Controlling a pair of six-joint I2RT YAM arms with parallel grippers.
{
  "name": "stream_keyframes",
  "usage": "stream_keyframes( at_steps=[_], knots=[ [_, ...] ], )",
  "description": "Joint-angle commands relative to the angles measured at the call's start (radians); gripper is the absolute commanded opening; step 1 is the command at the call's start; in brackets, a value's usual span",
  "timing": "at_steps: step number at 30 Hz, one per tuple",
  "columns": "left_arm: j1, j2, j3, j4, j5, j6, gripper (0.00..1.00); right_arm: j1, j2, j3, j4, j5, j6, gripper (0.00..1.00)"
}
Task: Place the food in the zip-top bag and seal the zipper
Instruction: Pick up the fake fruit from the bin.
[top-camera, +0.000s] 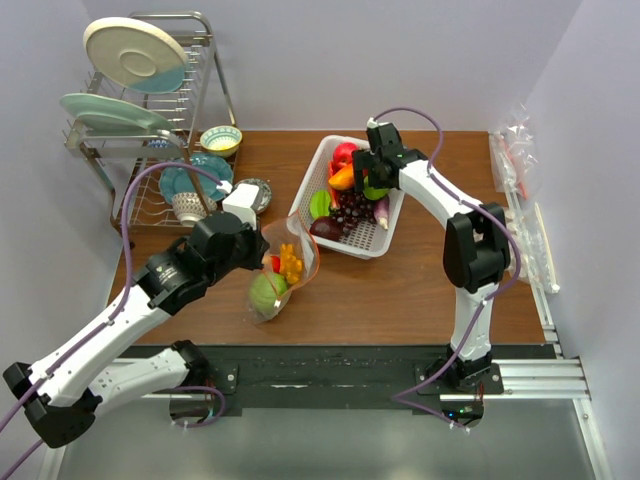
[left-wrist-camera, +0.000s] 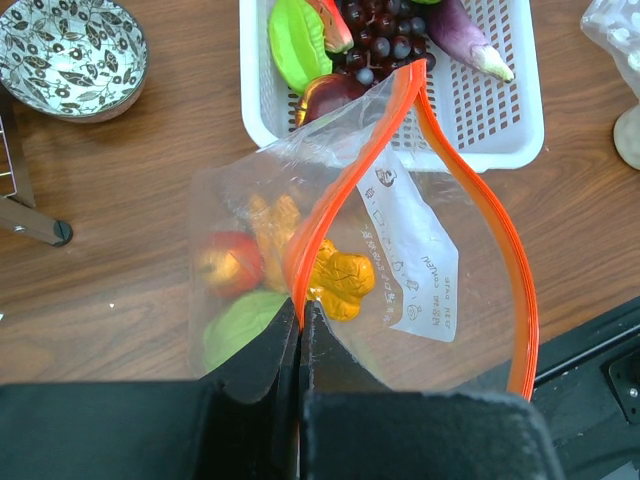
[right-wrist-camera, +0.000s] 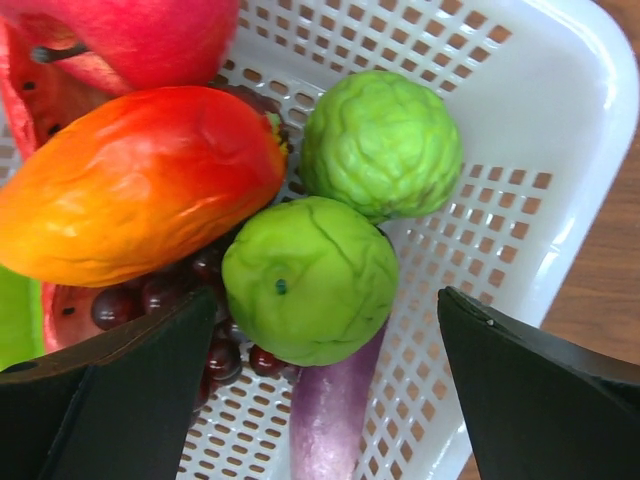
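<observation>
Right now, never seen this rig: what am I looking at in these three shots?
Two robot arms bolted at the near edge of a wooden table. One picture looks down from above; the other two come from a camera on each wrist. The left claw is pinched shut on the zipper of a zip-top bag, holding its mouth open; some food is already inside. The right claw hangs open over a round green fruit in the white basket. A dish rack stands far left.

Eggplant (right-wrist-camera: 330, 420) cut off below, red apple (right-wrist-camera: 140, 35) cropped above — zip-top bag (left-wrist-camera: 250, 190) partly behind left pincer (left-wrist-camera: 300, 308)
</observation>
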Motion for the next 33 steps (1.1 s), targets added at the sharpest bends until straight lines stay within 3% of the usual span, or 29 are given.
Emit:
stream_keyframes(
  at_steps=[1, 5, 9, 20, 24, 33],
  knots=[
    [-0.003, -0.003, 0.029, 0.01, -0.013, 0.021, 0.0, 0.004, 0.019, 0.044, 0.028, -0.041, -0.018, 0.88],
    [-0.003, 0.005, 0.029, 0.01, -0.005, 0.021, 0.0, 0.003, 0.026, 0.05, 0.017, -0.058, -0.018, 0.77],
    [-0.003, 0.005, 0.031, 0.01, -0.002, 0.021, 0.0, 0.003, 0.012, 0.061, -0.011, -0.067, -0.021, 0.58],
    [-0.003, 0.012, 0.04, 0.018, 0.001, 0.023, 0.0, 0.003, -0.284, -0.074, 0.022, -0.178, -0.025, 0.57],
    [-0.003, 0.014, 0.041, 0.027, 0.004, 0.023, 0.0, 0.003, -0.419, -0.163, 0.063, -0.311, 0.017, 0.57],
    [-0.003, 0.017, 0.035, 0.038, 0.023, 0.02, 0.0, 0.004, -0.674, -0.397, 0.305, -0.8, 0.253, 0.57]
  ],
)
